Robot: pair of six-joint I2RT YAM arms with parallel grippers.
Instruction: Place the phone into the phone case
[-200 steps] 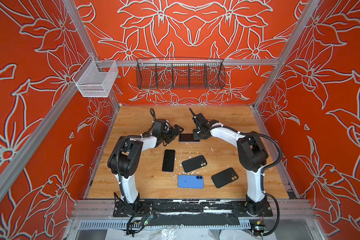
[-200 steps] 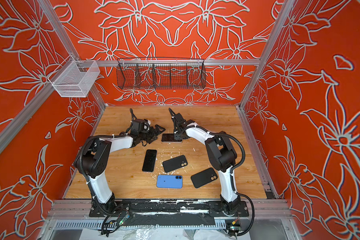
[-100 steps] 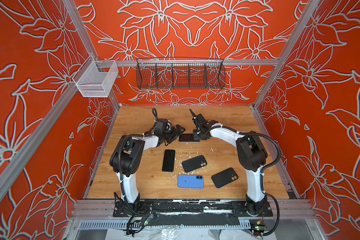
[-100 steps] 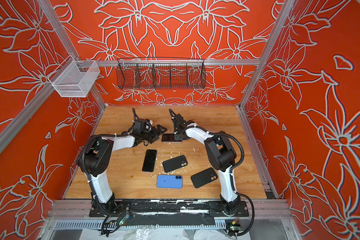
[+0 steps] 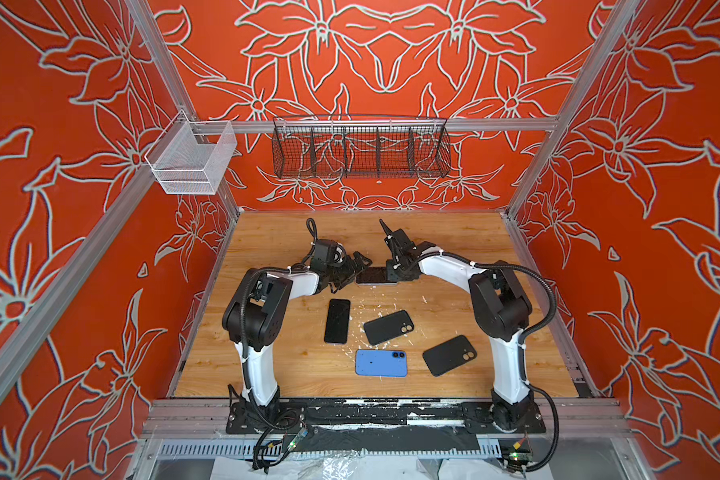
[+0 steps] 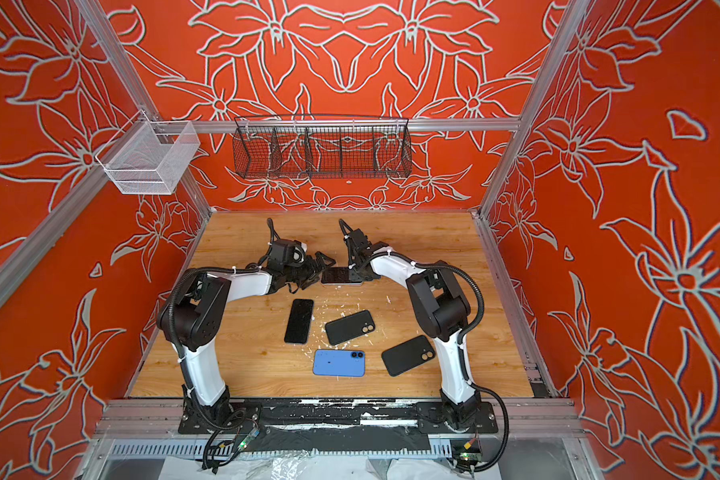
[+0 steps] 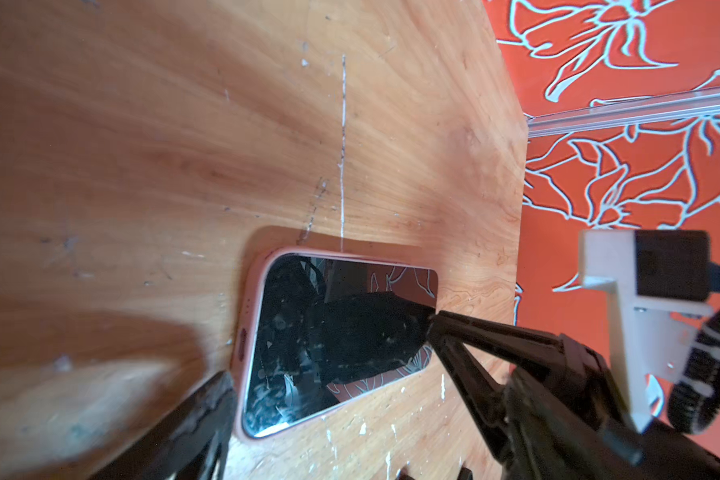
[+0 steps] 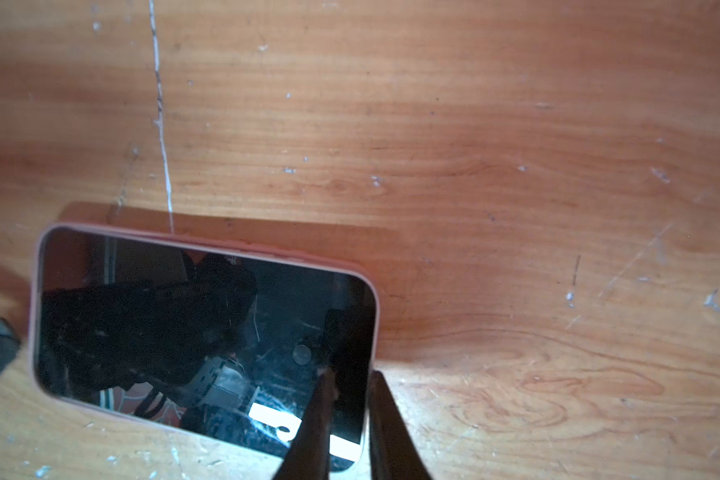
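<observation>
- Nearest the arm bases, a blue rounded-rectangle phone (image 5: 381,363) lies back up on the light wooden table (image 5: 267,374).
- Beside it and just beyond lie two black rounded slabs, backs up, each with twin camera rings (image 5: 449,355) (image 5: 388,327). Whether they are phones or empty cases I cannot tell.
- To their left a black glass-fronted phone (image 5: 337,321) lies screen up. White flecks are scattered around all four. None of them lies between the arms and their work.
- Farther back, mid-table, a dark glass-screened phone (image 8: 184,332) lies flat, screen up, inside a soft-looking pink phone case (image 7: 250,299). The pink rim shows around every edge in view, so it looks seated or nearly so.
- The left gripper (image 5: 357,271) is at one short end, jaws spread wide and holding nothing.
- The right gripper (image 8: 350,374) is at the opposite short end. Its jaws are narrow and straddle the case rim, one finger over the screen. Whether they pinch it I cannot tell.
- Handling, as a judgement: the phone is stiff, light, slick on its glass and breakable, while the case rim probably flexes. Take hold at the rim or side edges and press gently near the corners, not mid-screen.
- On the far orange floral wall hangs a black wire basket (image 5: 360,151), and on the left wall a white mesh basket (image 5: 192,160), well clear.
</observation>
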